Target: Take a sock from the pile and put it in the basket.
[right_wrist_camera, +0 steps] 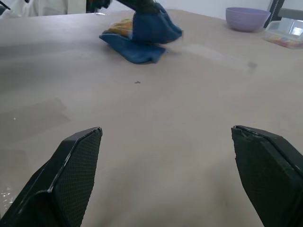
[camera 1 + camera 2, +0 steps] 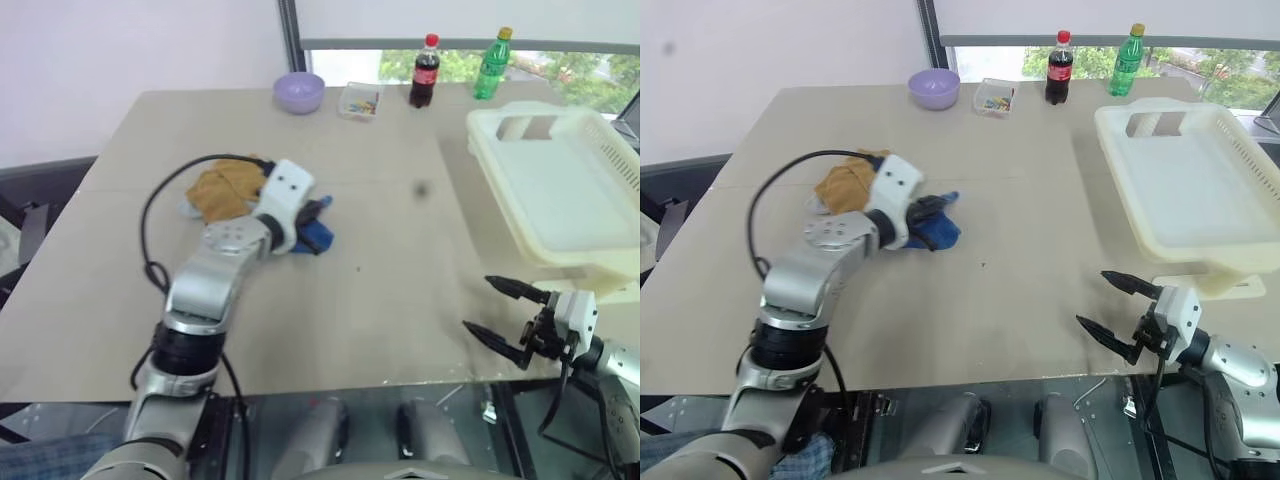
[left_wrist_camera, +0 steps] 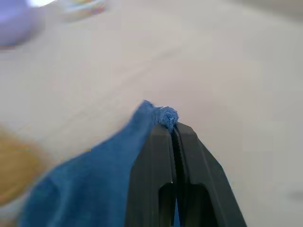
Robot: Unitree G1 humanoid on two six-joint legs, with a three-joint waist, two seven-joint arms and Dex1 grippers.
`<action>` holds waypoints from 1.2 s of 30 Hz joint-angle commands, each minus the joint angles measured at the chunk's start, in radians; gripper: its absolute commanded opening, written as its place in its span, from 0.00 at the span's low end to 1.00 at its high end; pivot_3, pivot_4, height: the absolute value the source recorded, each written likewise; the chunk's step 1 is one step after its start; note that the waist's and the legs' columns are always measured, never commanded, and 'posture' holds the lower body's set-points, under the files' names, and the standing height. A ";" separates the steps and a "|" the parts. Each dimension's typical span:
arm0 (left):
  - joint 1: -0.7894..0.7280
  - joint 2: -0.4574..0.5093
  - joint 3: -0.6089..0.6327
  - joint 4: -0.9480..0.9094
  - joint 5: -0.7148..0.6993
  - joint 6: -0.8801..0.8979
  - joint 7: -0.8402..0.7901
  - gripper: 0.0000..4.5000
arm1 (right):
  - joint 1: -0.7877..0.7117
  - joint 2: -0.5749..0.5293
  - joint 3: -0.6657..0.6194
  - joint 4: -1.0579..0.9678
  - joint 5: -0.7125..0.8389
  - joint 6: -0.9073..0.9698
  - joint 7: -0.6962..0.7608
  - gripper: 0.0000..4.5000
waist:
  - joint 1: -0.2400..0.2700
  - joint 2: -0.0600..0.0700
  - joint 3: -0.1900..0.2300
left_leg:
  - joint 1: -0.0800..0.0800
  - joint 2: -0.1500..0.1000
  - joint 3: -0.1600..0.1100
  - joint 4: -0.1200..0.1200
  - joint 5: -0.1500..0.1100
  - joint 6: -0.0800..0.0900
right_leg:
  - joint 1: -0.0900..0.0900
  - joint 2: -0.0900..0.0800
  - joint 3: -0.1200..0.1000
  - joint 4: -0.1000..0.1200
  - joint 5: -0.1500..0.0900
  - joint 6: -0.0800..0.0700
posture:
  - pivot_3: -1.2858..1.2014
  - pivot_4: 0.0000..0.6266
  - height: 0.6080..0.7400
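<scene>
We see the left hand (image 3: 174,130) clamped on a blue sock (image 2: 937,232), pinching its edge just beside the pile (image 2: 843,186) near the table's (image 2: 1020,180) left edge. The right hand (image 2: 1118,312) hovers at the near edge with its fingers wide apart, holding nothing. The basket (image 2: 1185,180) sits at the right edge.
</scene>
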State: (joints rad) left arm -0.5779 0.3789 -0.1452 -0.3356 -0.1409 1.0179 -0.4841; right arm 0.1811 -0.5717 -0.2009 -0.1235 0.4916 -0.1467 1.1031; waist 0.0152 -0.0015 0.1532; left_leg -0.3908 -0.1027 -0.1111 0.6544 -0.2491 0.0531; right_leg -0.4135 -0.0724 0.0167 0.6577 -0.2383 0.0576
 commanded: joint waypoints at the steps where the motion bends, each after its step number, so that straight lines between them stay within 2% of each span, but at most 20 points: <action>1: -0.030 -0.094 -0.062 0.010 -0.043 0.042 0.007 0.01 | -0.012 0.002 -0.005 -0.001 0.005 -0.023 0.003 1.00 | -0.003 0.000 0.000 | 0.000 0.000 0.000 0.000 0.000 0.000 | 0.000 0.000 0.000 0.000 0.000 0.000 | 0.52 0.24 1.00; 7: -0.018 -0.323 -0.143 0.142 -0.095 0.043 0.031 0.01 | -0.055 0.009 -0.024 0.026 -0.021 -0.060 -0.034 1.00 | -0.001 -0.002 0.001 | 0.000 0.000 0.000 0.002 0.000 0.000 | 0.001 0.000 0.000 0.000 0.000 0.000 | 0.52 0.24 1.00; 10: -0.032 -0.403 -0.129 0.197 -0.112 0.005 0.053 0.01 | -0.052 0.007 -0.031 0.017 -0.042 -0.066 -0.068 1.00 | 0.001 -0.001 0.001 | 0.000 0.001 0.000 0.002 0.000 0.000 | 0.001 0.001 0.000 0.001 0.000 0.000 | 0.52 0.24 1.00; 11: -0.036 -0.423 -0.116 0.200 -0.121 0.013 0.061 0.14 | -0.047 0.006 -0.029 0.000 -0.049 -0.052 -0.089 1.00 | 0.001 -0.001 0.001 | 0.000 0.001 0.000 0.002 0.000 0.000 | 0.001 0.001 0.000 0.001 0.000 0.000 | 0.52 0.24 1.00; 14: -0.042 -0.435 -0.109 0.196 -0.133 0.032 0.064 0.37 | -0.037 0.004 -0.026 -0.041 -0.060 -0.003 -0.147 1.00 | 0.000 -0.001 0.001 | 0.000 0.000 0.001 0.002 0.000 0.000 | 0.001 0.001 0.000 0.001 0.000 0.000 | 0.52 0.24 1.00; 17: -0.059 -0.458 -0.002 0.171 -0.238 0.107 0.035 0.37 | -0.020 -0.016 -0.018 -0.075 -0.052 0.054 -0.163 1.00 | 0.000 -0.001 0.001 | 0.000 0.001 0.001 0.002 0.000 0.000 | 0.001 0.001 0.000 0.001 0.000 0.000 | 0.52 0.24 1.00; 20: -0.101 -0.436 0.088 0.166 -0.342 0.148 -0.023 0.37 | -0.007 -0.052 0.001 -0.098 -0.070 0.119 -0.164 1.00 | 0.000 -0.002 0.001 | 0.000 0.001 0.000 0.003 0.000 0.000 | 0.001 0.001 0.000 0.001 0.000 0.000 | 0.52 0.24 1.00; 24: -0.216 -0.388 0.223 0.321 -0.341 0.010 0.000 0.37 | -0.027 -0.090 0.042 -0.120 -0.132 0.215 -0.209 1.00 | 0.001 -0.002 0.001 | 0.000 0.001 0.000 0.004 0.000 0.000 | 0.001 0.001 0.000 0.001 0.000 0.000 | 0.52 0.24 1.00; 28: -0.294 -0.249 0.084 0.615 -0.127 -0.306 -0.035 0.37 | -0.093 -0.066 0.074 -0.127 -0.144 0.290 -0.268 1.00 | -0.002 -0.002 0.001 | 0.001 0.001 0.002 0.004 0.001 -0.001 | 0.002 0.001 0.000 0.001 0.000 0.000 | 0.52 0.24 1.00; 32: -0.349 -0.201 -0.012 0.947 0.042 -0.612 -0.028 0.37 | -0.131 -0.069 0.137 -0.152 -0.182 0.398 -0.311 1.00 | 0.004 -0.003 0.002 | 0.002 0.000 0.003 0.003 0.001 -0.001 | 0.002 0.001 0.000 0.001 0.000 0.000 | 0.52 0.24 1.00; 36: -0.330 -0.229 0.015 1.060 0.033 -0.676 -0.063 0.37 | -0.163 -0.088 0.197 -0.186 -0.216 0.520 -0.339 1.00 | 0.006 -0.004 0.002 | -0.006 0.000 0.002 0.004 0.001 -0.001 | -0.005 0.000 0.001 0.000 0.000 0.000 | 0.52 0.24 1.00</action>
State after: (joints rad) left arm -0.8952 0.1631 -0.1294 0.7202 -0.1089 0.3767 -0.5247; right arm 0.0325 -0.6438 -0.0054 -0.2624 0.2833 0.3350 0.7764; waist 0.0212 -0.0053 0.1555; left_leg -0.4003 -0.1030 -0.1099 0.6610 -0.2486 0.0526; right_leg -0.4203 -0.0723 0.0170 0.6584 -0.2380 0.0576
